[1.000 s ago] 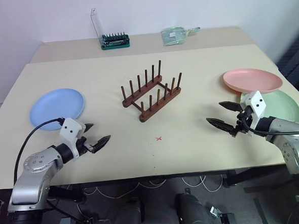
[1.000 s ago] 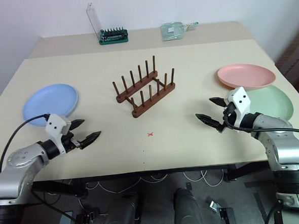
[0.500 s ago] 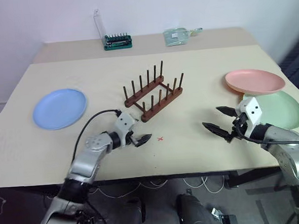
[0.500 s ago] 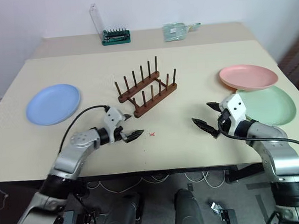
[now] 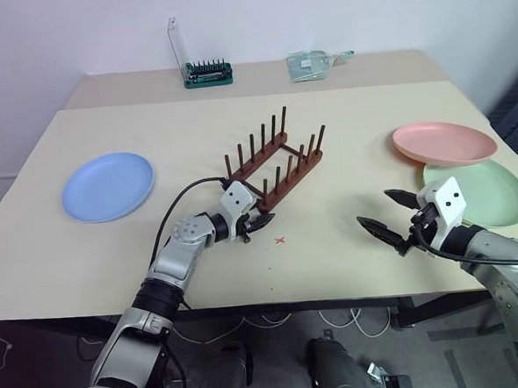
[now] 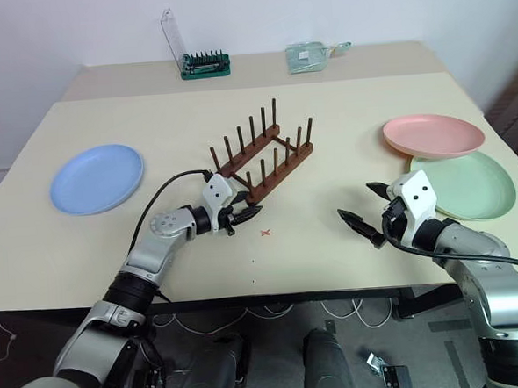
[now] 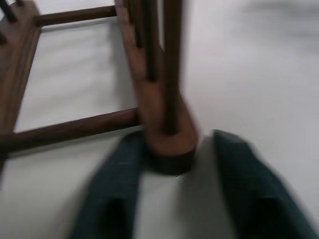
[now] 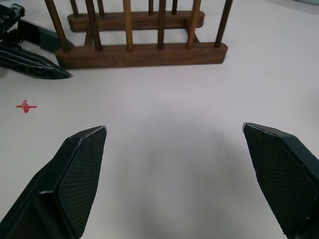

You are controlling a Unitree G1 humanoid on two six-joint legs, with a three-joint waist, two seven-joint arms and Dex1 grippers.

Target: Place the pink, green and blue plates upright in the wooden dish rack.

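The rack (image 5: 276,166) stands near the middle of the table (image 5: 342,118), set at a slant, its two rails carrying rows of upright pegs with no plate between them. The left gripper (image 5: 259,220) is at the rack's near end: in the left wrist view its two fingers (image 7: 117,196) straddle the rounded end of one rail (image 7: 169,144), one finger touching the wood, the other just beside it with a narrow gap. The jaws are partly closed around that rail end; whether they actually clamp it cannot be told.

The right gripper (image 5: 391,217) hovers over bare table to the right of the rack, well apart from it, jaws spread wide and holding nothing. In the right wrist view its fingers (image 8: 75,174) frame the rack's long side.

The blue plate (image 5: 108,186) lies flat near the table's left edge, well apart from the rack. The pink plate (image 5: 444,142) sits at the right edge, overlapping the far rim of the green plate (image 5: 492,188), which lies flat beside the right arm.

A small red cross (image 5: 279,240) is marked on the table just in front of the left gripper. At the far edge stand a green bit holder (image 5: 208,72) with a clear lid raised and a clear packet (image 5: 314,63); any writing on either is too small to read.
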